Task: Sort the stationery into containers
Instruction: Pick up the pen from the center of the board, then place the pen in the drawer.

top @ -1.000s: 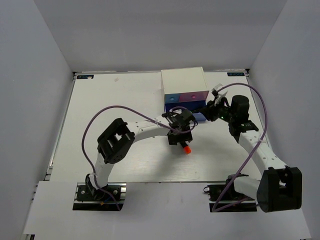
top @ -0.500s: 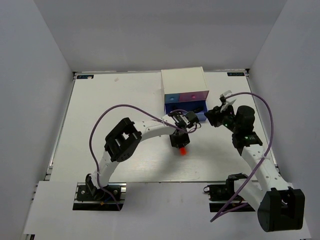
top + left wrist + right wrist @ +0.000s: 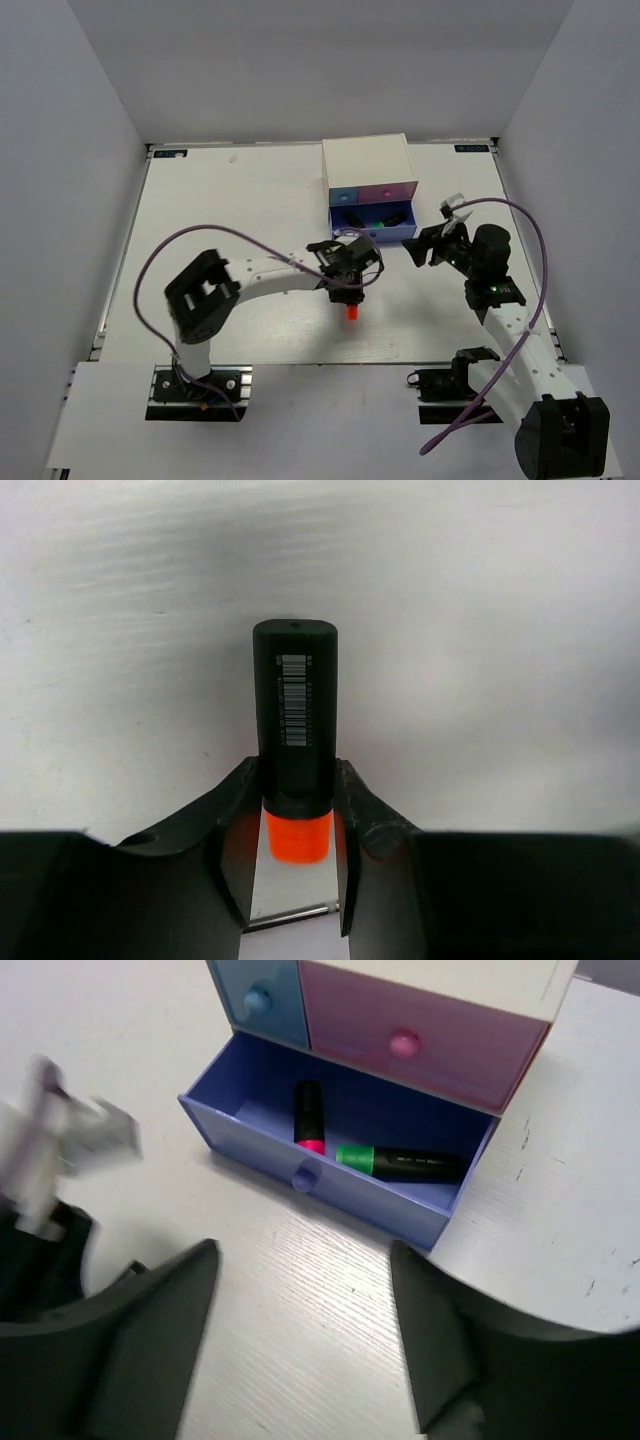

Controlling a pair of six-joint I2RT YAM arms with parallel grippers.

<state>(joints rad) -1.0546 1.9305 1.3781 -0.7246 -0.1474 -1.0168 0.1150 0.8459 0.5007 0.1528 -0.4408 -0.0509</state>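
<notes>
My left gripper (image 3: pixel 295 780) is shut on an orange-capped black highlighter (image 3: pixel 294 715), its fingers (image 3: pixel 352 805) pressed against both sides of the barrel just above the cap. Seen from the top, that gripper (image 3: pixel 346 290) is mid-table with the orange cap (image 3: pixel 352 313) sticking out toward the near edge. The wide blue-violet drawer (image 3: pixel 345 1195) stands pulled out of the white cabinet (image 3: pixel 365 160). In it lie a pink-capped highlighter (image 3: pixel 309 1117) and a green-capped highlighter (image 3: pixel 400 1161). My right gripper (image 3: pixel 300 1280) is open and empty, just in front of that drawer, right of it in the top view (image 3: pixel 427 249).
Above the open drawer, the light blue drawer (image 3: pixel 262 1000) and the pink drawer (image 3: pixel 420 1045) are pushed in. A blurred white part of my left arm's wrist shows beside my right gripper. Purple cables (image 3: pixel 190 235) loop over both arms. White walls enclose the table (image 3: pixel 230 200).
My left gripper closed on the orange-capped highlighter and drew it toward the near side. My right gripper opened wide and backed away from the drawer.
</notes>
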